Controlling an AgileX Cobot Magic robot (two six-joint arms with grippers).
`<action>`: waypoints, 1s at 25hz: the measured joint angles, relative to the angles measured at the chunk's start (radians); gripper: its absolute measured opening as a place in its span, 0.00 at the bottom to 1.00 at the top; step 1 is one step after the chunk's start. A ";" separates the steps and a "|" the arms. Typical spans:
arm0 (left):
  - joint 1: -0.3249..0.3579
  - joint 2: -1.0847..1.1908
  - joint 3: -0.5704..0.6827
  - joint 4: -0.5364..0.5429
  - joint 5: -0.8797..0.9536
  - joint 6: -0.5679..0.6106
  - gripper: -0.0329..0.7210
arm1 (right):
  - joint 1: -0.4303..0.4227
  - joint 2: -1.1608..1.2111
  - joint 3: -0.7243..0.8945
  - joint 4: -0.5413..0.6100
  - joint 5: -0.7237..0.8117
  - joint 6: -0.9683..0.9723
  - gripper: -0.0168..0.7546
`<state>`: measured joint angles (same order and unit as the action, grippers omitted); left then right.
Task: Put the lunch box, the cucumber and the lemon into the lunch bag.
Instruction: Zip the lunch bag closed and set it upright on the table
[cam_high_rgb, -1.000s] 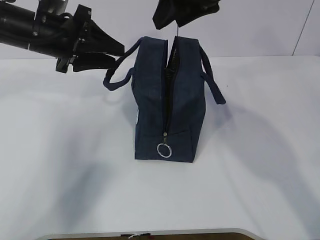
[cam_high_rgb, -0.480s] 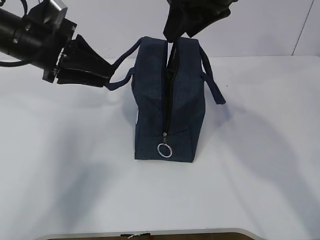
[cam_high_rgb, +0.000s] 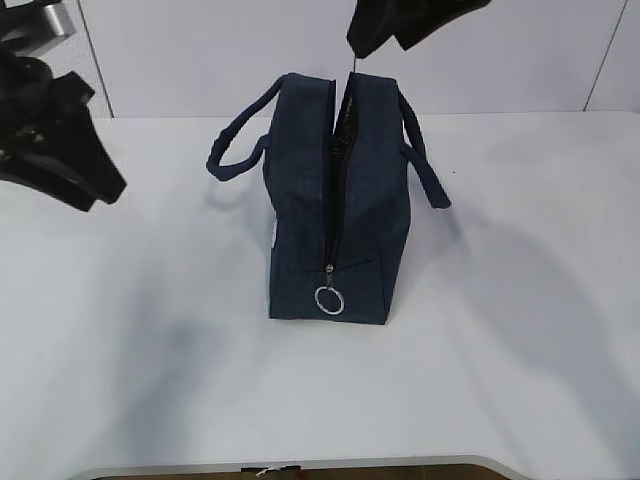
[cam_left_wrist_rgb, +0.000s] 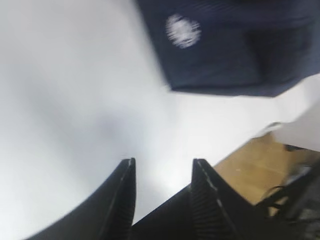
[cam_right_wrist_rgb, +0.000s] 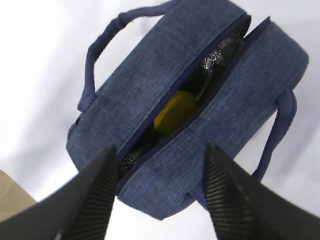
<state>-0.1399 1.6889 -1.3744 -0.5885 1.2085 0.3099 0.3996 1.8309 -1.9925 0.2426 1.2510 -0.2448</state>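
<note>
The dark navy lunch bag (cam_high_rgb: 335, 200) stands upright mid-table, its top zipper open, the metal ring pull (cam_high_rgb: 329, 300) low on its near end. In the right wrist view the lemon (cam_right_wrist_rgb: 175, 111) lies inside the bag (cam_right_wrist_rgb: 150, 90), seen through the slit. The lunch box and cucumber are hidden. My right gripper (cam_right_wrist_rgb: 160, 150) hangs open and empty above the bag's opening; in the exterior view it (cam_high_rgb: 385, 35) sits at the top edge. My left gripper (cam_left_wrist_rgb: 162, 165) is open and empty over bare table left of the bag (cam_left_wrist_rgb: 225, 45), at the left edge (cam_high_rgb: 100, 185) in the exterior view.
The white table (cam_high_rgb: 150, 330) stretches round the bag. Its two loop handles (cam_high_rgb: 235, 140) stick out left and right. The table's front edge (cam_high_rgb: 300, 465) runs along the bottom. The left wrist view shows the table edge and wooden floor (cam_left_wrist_rgb: 260, 160) beyond.
My left gripper has let go of the bag's left handle and pulled back left and down. My right gripper has risen and shifted slightly right above the bag.
</note>
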 joint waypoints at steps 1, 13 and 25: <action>0.000 -0.015 0.000 0.054 0.002 -0.031 0.40 | 0.000 -0.012 0.000 0.000 0.000 0.007 0.59; 0.000 -0.226 0.000 0.229 0.018 -0.146 0.39 | 0.000 -0.241 0.225 -0.002 0.002 0.026 0.59; 0.000 -0.403 0.000 0.190 0.037 -0.157 0.38 | 0.000 -0.661 0.846 0.071 -0.440 -0.221 0.59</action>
<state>-0.1399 1.2857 -1.3744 -0.3988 1.2458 0.1528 0.3996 1.1697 -1.1463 0.3132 0.8112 -0.4660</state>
